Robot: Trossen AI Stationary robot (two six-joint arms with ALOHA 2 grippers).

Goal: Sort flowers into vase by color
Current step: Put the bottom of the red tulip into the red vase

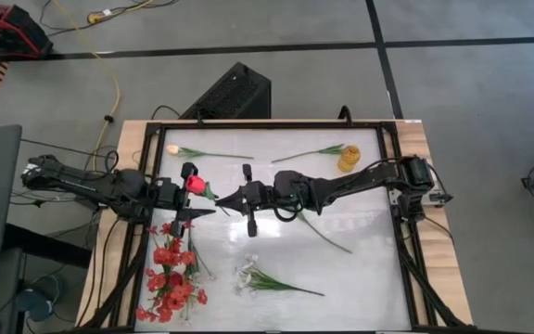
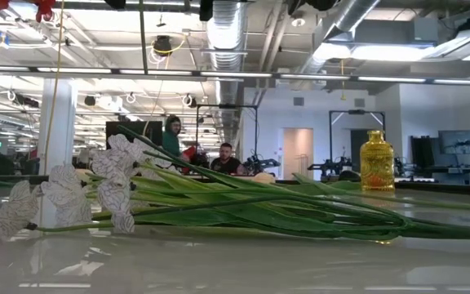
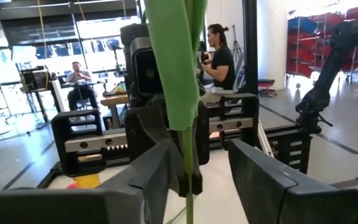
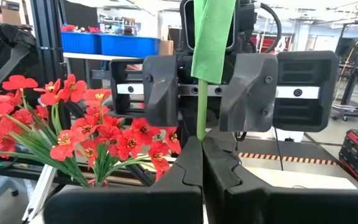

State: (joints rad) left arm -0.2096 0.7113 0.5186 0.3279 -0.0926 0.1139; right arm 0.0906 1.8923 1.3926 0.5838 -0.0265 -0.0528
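Near the middle of the table (image 1: 369,278), toward its left edge, the two arms are meeting over a red tulip (image 1: 196,185). The right claw (image 1: 221,198) is clenched on its green stem (image 4: 202,112), while the left claw (image 1: 191,190) is standing released around the same stem, fingers (image 3: 272,180) apart on either side. To hand over cleanly, I judge the left claw should be closing squarely on the stem before the right lets go, keeping it upright. Red blossom clusters (image 1: 172,274) are lying by the front left corner, white sprays (image 1: 247,273) near the front edge, peach tulips (image 1: 172,148) along the far edge beside a yellow vase (image 1: 349,158). Beyond, people are sitting in an open workshop.
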